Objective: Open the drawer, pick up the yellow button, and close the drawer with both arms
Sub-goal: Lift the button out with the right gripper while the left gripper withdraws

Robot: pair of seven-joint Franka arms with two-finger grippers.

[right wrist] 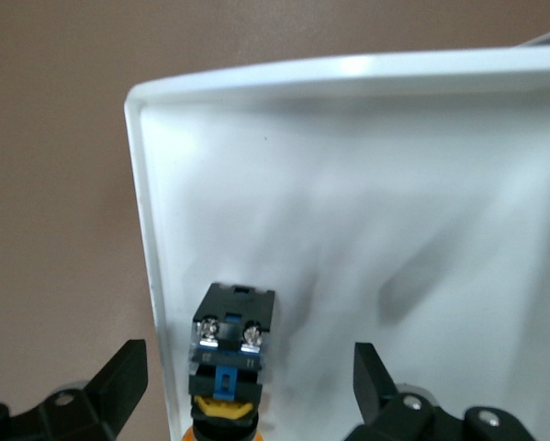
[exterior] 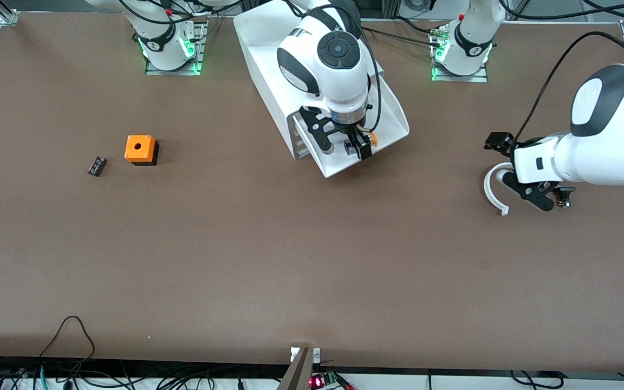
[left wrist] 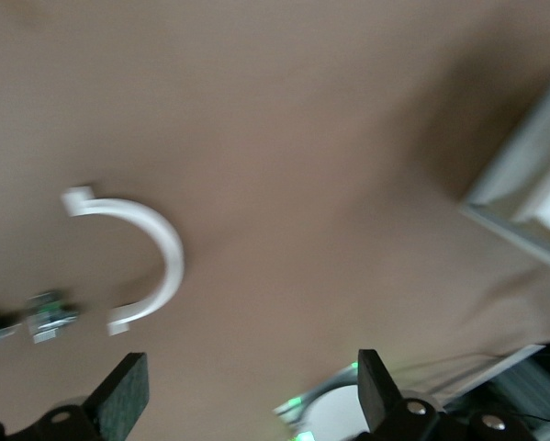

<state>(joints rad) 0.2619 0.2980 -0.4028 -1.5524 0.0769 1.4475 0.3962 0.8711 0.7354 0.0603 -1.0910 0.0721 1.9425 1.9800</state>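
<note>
- Spanning nearly the whole front view: one brown table [exterior: 290, 260].
- Standing at the table's base edge, between the two arm bases: one boxy white cabinet [exterior: 268, 65], mostly hidden by the right arm.
- Sticking out of the cabinet toward the front camera: the drawer [exterior: 393, 122], a wide shallow white tray with a raised rim, pulled open; lower drawer fronts peeking out underneath, too covered to count.
- Hovering over the open drawer: right gripper [exterior: 352, 146], fingers spread wide, gripping nothing.
- Hanging over the table near the left arm's end: left gripper [exterior: 553, 197], fingers wide apart, empty.
- Lying on the table just under the left gripper: one white C-shaped ring [exterior: 493, 189], with a small dark part beside it, too tiny to identify.
- Sitting toward the right arm's end: one orange cube [exterior: 140, 148] with a hole on top.
- Lying beside the cube, well apart from the drawer: one small black part [exterior: 96, 166].
- Resting in the drawer against its side wall, between the right gripper's fingers without touching them: one button [right wrist: 230, 363], orange-yellow cap, black-and-blue body, cap cut off in the right wrist view.
</note>
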